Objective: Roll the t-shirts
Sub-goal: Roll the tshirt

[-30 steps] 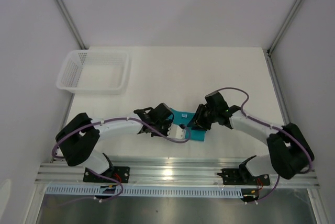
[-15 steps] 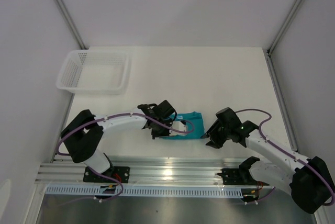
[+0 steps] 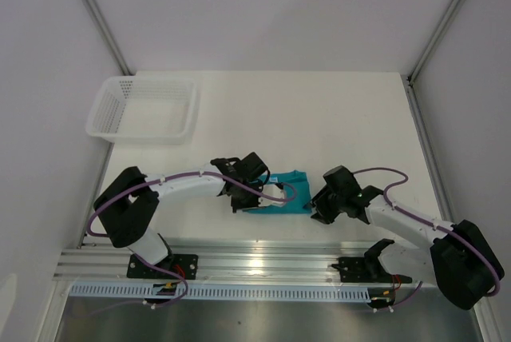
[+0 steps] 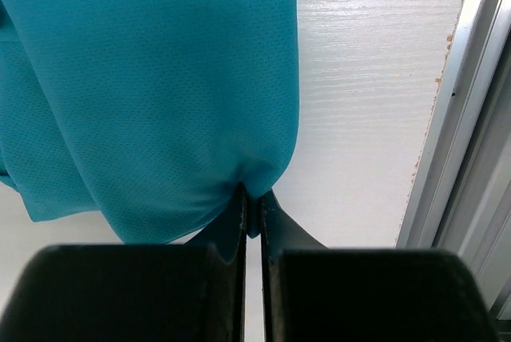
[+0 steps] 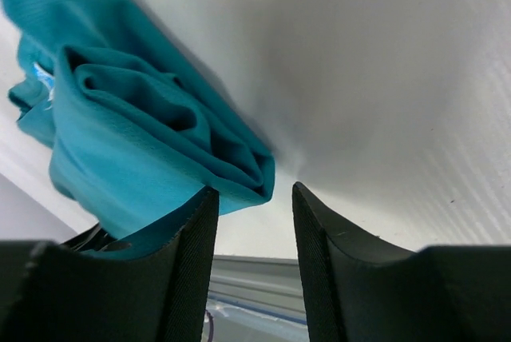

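Two pincers flank the bunched teal cotton t-shirt on the white counter: left pincer stays clenched on its fold; right pincer, earlier upon it, now hangs released just beside.

Bunched t-shirt beside parted pincer

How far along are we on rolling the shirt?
Done so far: the teal t-shirt is bunched into a loose roll. In hand: the left fingers are shut on a fold of it; the right fingers stand open beside the roll's end, holding nothing. Left: probably tightening the roll, then letting go.
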`<control>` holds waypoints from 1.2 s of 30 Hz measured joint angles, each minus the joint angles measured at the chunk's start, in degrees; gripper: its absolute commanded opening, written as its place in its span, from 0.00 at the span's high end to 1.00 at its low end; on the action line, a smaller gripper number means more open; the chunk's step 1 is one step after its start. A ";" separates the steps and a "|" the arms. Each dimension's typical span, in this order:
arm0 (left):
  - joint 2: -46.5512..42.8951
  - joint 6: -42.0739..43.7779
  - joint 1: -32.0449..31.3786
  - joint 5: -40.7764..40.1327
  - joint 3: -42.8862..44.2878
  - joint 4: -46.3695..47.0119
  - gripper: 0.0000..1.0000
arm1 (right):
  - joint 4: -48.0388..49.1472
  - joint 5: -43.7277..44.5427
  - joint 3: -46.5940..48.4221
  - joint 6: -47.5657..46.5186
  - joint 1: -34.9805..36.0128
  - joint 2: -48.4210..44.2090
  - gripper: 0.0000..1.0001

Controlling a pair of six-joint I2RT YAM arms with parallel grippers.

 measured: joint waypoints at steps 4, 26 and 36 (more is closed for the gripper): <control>0.15 -0.72 0.42 0.76 0.72 -0.76 0.99 | 0.85 0.35 -1.11 -0.04 0.00 0.85 0.63; 0.90 -2.62 1.62 5.66 4.94 -7.41 0.99 | -2.71 -5.70 0.50 -6.03 -3.63 0.96 1.00; 0.90 0.35 2.23 16.44 8.50 -19.04 0.99 | -14.08 -14.95 9.70 -16.28 -3.98 -0.55 0.56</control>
